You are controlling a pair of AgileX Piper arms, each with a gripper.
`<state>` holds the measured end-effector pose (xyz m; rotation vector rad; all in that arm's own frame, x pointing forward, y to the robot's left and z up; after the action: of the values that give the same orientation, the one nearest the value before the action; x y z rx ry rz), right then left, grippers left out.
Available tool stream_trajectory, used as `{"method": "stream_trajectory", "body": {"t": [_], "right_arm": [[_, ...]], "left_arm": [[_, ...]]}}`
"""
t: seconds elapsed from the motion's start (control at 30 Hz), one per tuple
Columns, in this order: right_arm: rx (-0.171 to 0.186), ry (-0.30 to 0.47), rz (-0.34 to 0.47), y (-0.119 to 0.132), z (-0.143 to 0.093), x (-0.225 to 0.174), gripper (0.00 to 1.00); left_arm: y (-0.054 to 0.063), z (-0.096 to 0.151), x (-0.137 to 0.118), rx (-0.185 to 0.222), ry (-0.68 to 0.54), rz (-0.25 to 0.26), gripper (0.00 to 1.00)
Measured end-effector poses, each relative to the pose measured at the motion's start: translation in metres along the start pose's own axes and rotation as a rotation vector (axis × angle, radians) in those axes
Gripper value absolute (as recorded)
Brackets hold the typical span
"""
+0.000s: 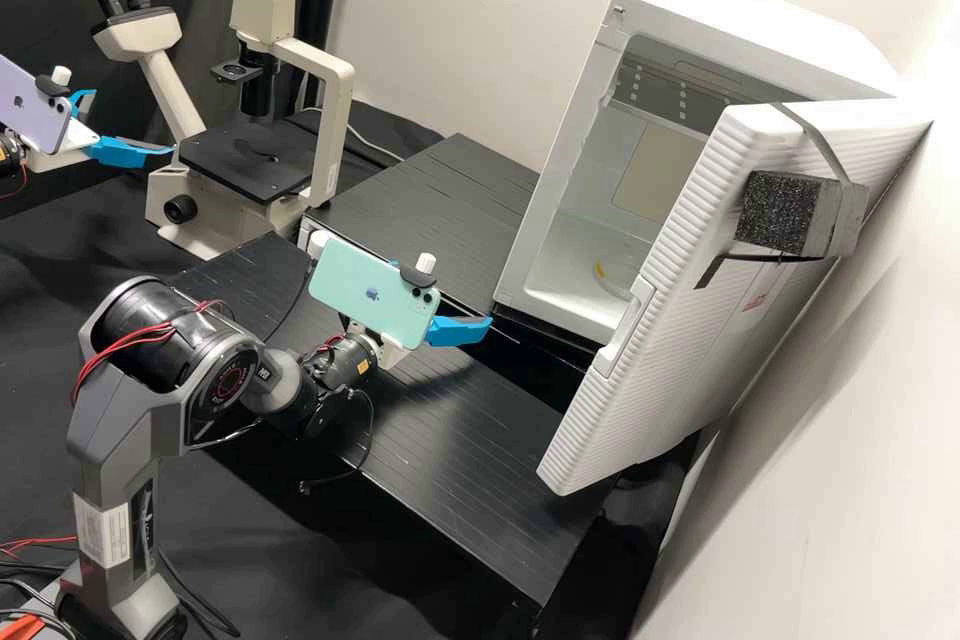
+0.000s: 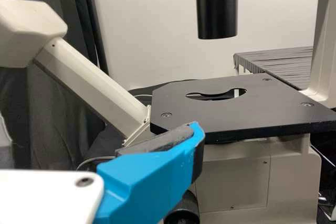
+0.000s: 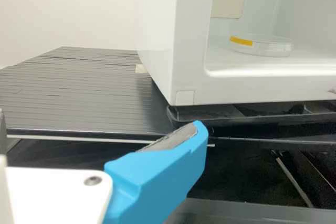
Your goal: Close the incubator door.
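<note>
Incubator door (image 1: 680, 360) stands open, apart from the parted fingers of the right gripper (image 1: 462, 330). The left gripper (image 1: 132, 124), fingers also spread, hangs near the microscope (image 1: 328, 120).

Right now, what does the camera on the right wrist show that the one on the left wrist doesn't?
Right wrist view: the white incubator with its front open, and inside on its floor a petri dish with a yellow mark.

Left wrist view: the cream inverted microscope, with its flat black stage and a black cylinder hanging above.

Both: a grooved black platform, the pale wall behind, and each arm's own blue finger, right and left.
</note>
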<state>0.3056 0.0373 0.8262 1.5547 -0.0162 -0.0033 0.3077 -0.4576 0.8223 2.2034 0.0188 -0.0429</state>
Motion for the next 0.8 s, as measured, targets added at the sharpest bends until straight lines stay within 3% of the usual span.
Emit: {"method": "stream_trajectory", "body": {"t": [0.3, 0.47, 0.8], "right_arm": [[0.0, -0.001, -0.001, 0.0, 0.0, -0.001, 1.0], [0.002, 0.01, 0.028, 0.006, -0.001, -0.023, 1.0], [-0.023, 0.159, 0.334, 0.061, -0.019, -0.091, 1.0]], "left_arm": [[0.0, 0.0, 0.0, 0.0, 0.0, 0.0, 1.0], [0.0, 0.0, 0.0, 0.0, 0.0, 0.0, 1.0], [0.0, 0.0, 0.0, 0.0, 0.0, 0.0, 1.0]]}}
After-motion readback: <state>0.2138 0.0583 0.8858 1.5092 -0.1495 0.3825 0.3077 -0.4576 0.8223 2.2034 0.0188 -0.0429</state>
